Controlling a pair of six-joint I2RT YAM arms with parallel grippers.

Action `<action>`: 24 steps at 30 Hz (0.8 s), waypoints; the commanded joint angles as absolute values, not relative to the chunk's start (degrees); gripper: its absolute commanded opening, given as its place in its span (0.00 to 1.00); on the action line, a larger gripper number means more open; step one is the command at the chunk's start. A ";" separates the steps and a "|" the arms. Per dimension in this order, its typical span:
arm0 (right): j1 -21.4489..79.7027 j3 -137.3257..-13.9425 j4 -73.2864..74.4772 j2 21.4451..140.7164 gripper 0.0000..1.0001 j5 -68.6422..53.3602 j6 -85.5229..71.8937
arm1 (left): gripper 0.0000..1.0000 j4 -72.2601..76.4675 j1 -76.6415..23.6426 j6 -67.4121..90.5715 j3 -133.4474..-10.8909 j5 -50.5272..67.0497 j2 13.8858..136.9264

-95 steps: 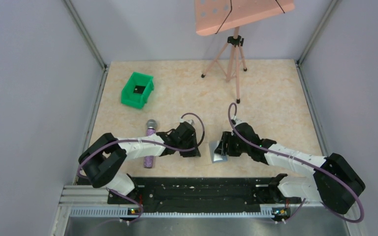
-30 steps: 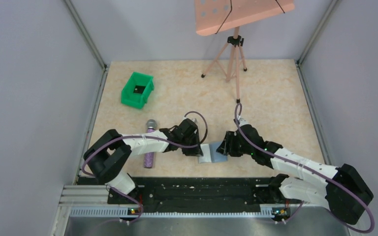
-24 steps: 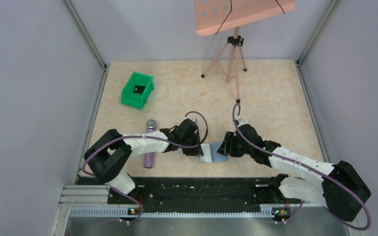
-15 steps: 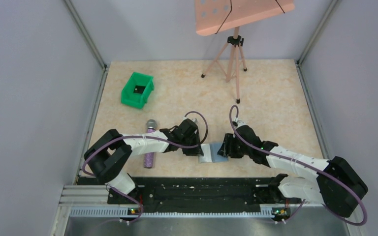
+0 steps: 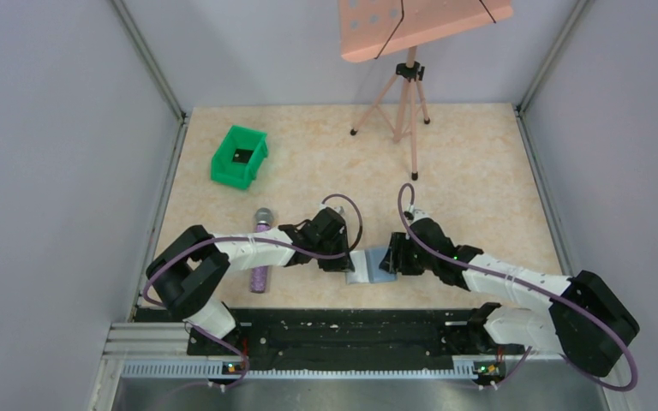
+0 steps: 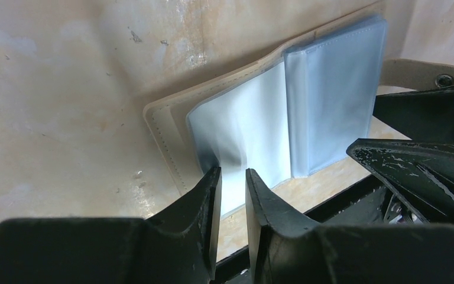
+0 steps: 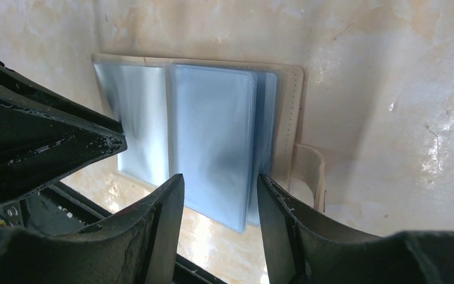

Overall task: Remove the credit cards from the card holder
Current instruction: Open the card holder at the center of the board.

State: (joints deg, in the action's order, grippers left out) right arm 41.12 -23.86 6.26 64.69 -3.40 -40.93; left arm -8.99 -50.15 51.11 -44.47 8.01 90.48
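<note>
The card holder [image 5: 370, 265] lies open and flat on the table near the front edge, with a beige rim and pale blue clear sleeves. It also shows in the left wrist view [image 6: 254, 118] and the right wrist view [image 7: 213, 118]. My left gripper [image 5: 349, 262] [image 6: 232, 171] is nearly shut with a narrow empty gap, its tips at the pale left sleeve. My right gripper [image 5: 389, 262] [image 7: 220, 177] is open, its fingers straddling the near edge of the blue right sleeves. No loose card shows.
A purple microphone [image 5: 260, 253] lies under my left arm. A green bin [image 5: 240, 156] stands at the back left. A tripod [image 5: 407, 111] with a salmon board stands at the back. A black rail [image 5: 351, 330] runs along the front edge.
Three seconds ago my right gripper held the holder folded; now it lies open between both grippers. My left gripper moved only slightly right. Over the last second little has moved.
</note>
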 commanded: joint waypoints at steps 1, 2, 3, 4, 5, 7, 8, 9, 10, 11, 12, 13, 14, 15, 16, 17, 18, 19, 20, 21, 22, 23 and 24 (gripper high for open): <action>40.83 -23.50 2.56 65.03 0.48 -5.27 -40.62 | 0.27 -9.80 -50.79 51.41 -44.30 6.22 89.52; 40.91 -23.58 2.38 64.87 0.47 -5.60 -40.74 | 0.27 -9.77 -50.88 51.42 -44.40 6.16 89.53; 40.87 -23.57 2.26 64.63 0.46 -5.89 -40.80 | 0.27 -9.77 -50.89 51.42 -44.39 6.09 89.61; 40.87 -23.69 2.10 64.42 0.45 -6.31 -40.86 | 0.27 -9.76 -50.97 51.48 -44.43 6.07 89.49; 40.87 -23.78 1.76 64.08 0.44 -6.84 -41.04 | 0.27 -9.82 -50.98 51.47 -44.46 6.04 89.55; 40.87 -23.78 1.07 63.58 0.42 -8.00 -41.62 | 0.27 -9.86 -50.98 51.42 -44.67 5.91 89.54; 40.88 -23.81 0.75 63.30 0.41 -8.47 -41.91 | 0.27 -9.99 -51.02 51.35 -44.90 5.92 89.61; 40.87 -23.81 0.50 63.09 0.41 -8.86 -42.14 | 0.27 -10.13 -51.03 51.29 -45.12 5.89 89.67; 40.91 -23.87 0.45 62.84 0.40 -9.14 -42.40 | 0.27 -10.31 -51.06 51.27 -45.38 5.89 89.69; 40.87 -23.92 0.44 62.45 0.39 -9.29 -42.57 | 0.27 -10.48 -51.06 51.18 -45.63 5.91 89.68; 40.87 -23.95 0.38 62.14 0.38 -9.43 -42.66 | 0.27 -10.51 -51.13 51.20 -45.70 5.89 89.64; 40.87 -24.05 0.42 61.95 0.37 -9.53 -42.64 | 0.27 -10.54 -51.15 51.16 -45.86 5.89 89.63; 40.87 -24.10 0.55 61.76 0.35 -9.54 -42.68 | 0.27 -10.60 -51.15 51.15 -45.91 5.80 89.58; 40.87 -24.26 0.72 61.52 0.34 -9.61 -42.66 | 0.27 -10.75 -51.22 51.14 -46.03 5.73 89.48; 40.91 -24.31 0.77 61.41 0.33 -9.66 -42.74 | 0.27 -10.88 -51.24 51.07 -46.05 5.72 89.41; 40.87 -24.36 0.83 61.32 0.33 -9.90 -42.82 | 0.27 -11.04 -51.24 51.07 -46.12 5.66 89.32; 40.87 -24.45 0.79 61.20 0.32 -10.05 -42.89 | 0.27 -11.21 -51.31 51.06 -46.19 5.63 89.17; 40.91 -24.49 0.66 61.18 0.32 -10.37 -42.99 | 0.27 -11.36 -51.28 51.06 -46.24 5.59 89.05; 40.87 -24.46 0.51 61.19 0.32 -10.64 -43.06 | 0.27 -11.53 -51.32 51.06 -46.35 5.43 88.84; 40.91 -24.47 0.44 61.19 0.32 -10.83 -43.23 | 0.27 -11.75 -51.33 51.13 -46.51 5.33 88.59; 40.87 -24.53 0.42 61.21 0.32 -11.08 -43.32 | 0.27 -11.96 -51.33 51.17 -46.56 5.28 88.31; 40.83 -24.54 0.43 61.13 0.33 -11.26 -43.42 | 0.27 -12.12 -51.33 51.15 -46.67 5.21 88.00; 40.86 -24.59 0.44 61.12 0.34 -11.43 -43.57 | 0.27 -12.24 -51.33 51.20 -46.75 5.19 87.74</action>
